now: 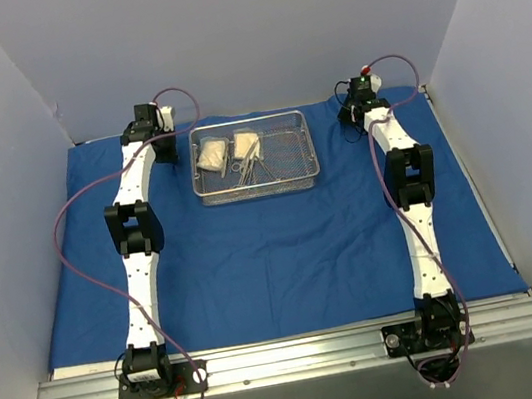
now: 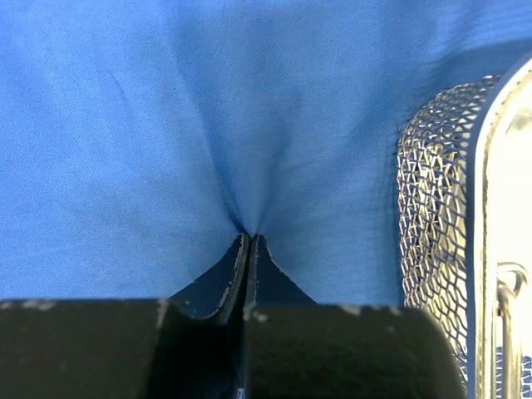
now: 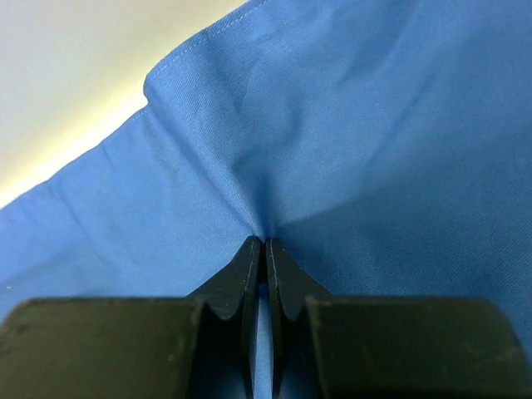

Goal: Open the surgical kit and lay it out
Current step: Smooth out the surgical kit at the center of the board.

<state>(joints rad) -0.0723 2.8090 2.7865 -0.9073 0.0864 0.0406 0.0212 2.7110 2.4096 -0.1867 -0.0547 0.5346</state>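
At the upper middle of the top view, a rectangular wire-mesh steel tray (image 1: 260, 192) sits on a large blue cloth wrap (image 1: 277, 269), its long axis running left to right. It holds one white gauze packet (image 1: 210, 155), a second white gauze packet (image 1: 245, 145) and small silver scissor-handled instruments (image 1: 253, 169).

The left gripper (image 2: 249, 237) has its jaws pressed together on a peak of the cloth, and the tray's mesh wall is just beside it at the right of its wrist view. The right gripper (image 3: 263, 241) pinches the cloth likewise, near the hem, where the pale table surface (image 3: 66, 83) shows at the upper left of its view. It is farther from the tray.

Since the tray rests on the cloth between both pinches, any pull will likely drag it. The plain white side walls (image 1: 3, 201) stand near the cloth's edges, so there is little room to pull outward.
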